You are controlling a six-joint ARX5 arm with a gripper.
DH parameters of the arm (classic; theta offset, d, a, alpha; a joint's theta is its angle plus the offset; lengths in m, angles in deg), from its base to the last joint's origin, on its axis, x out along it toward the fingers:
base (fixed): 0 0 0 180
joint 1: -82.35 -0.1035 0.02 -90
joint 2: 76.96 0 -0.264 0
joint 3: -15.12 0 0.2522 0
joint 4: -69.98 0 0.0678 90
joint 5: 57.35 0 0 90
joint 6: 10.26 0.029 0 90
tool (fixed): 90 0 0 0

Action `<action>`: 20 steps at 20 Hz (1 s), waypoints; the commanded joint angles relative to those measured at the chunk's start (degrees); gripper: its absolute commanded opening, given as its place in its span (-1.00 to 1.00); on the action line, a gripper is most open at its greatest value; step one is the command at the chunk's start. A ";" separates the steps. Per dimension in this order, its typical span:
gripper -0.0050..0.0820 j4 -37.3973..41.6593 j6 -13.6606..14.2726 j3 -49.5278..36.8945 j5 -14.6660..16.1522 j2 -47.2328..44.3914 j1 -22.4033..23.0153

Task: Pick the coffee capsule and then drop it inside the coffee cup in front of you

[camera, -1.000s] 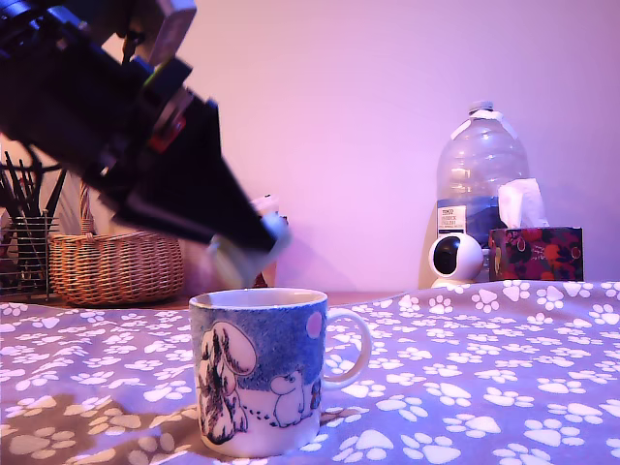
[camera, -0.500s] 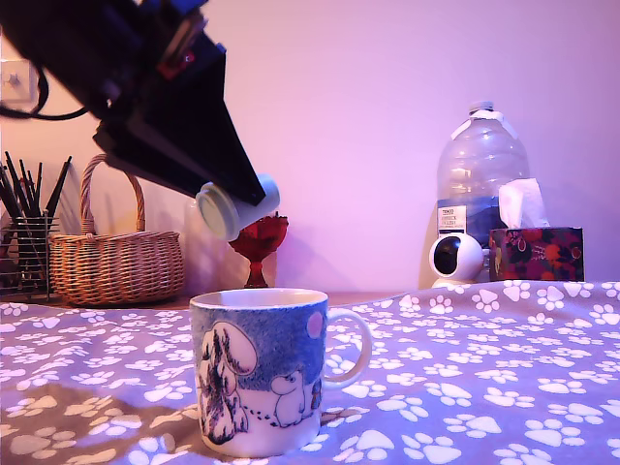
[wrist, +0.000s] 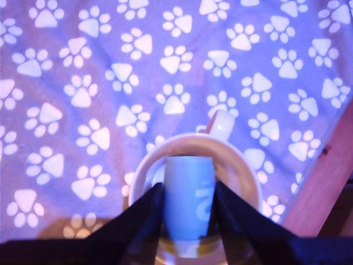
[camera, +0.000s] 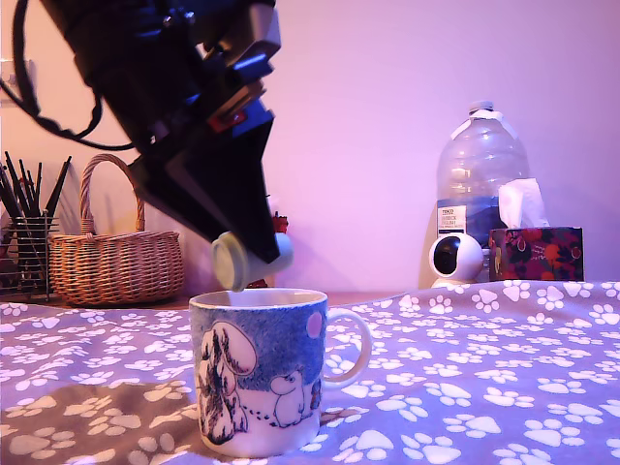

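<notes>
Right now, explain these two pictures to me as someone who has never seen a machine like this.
The dark shape is a robot arm ending in a gripper, a two-fingered clamp. One picture is taken by a camera standing off to the side; the other looks down from a camera on the arm's wrist. The gripper is shut on a pale coffee capsule, held just above the open mouth of a blue coffee cup with cartoon drawings. In the wrist view the capsule sits between the two dark fingers, with the cup's white rim below it. The cup stands on a paw-print tablecloth. Behind are a wicker basket, a water bottle and a tissue box.
</notes>
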 commanded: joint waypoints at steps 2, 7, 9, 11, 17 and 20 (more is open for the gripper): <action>-0.43 -0.02 0.33 0.11 -0.13 -1.66 0.50; -0.43 0.15 0.42 0.13 -0.15 -1.66 0.55; -0.43 0.13 0.44 0.13 -0.11 -1.66 0.55; -0.43 0.15 0.44 0.13 -0.04 -1.66 0.55; -0.27 0.35 0.46 0.13 0.11 -1.66 0.55; 0.72 0.28 0.42 0.13 0.09 -1.66 0.55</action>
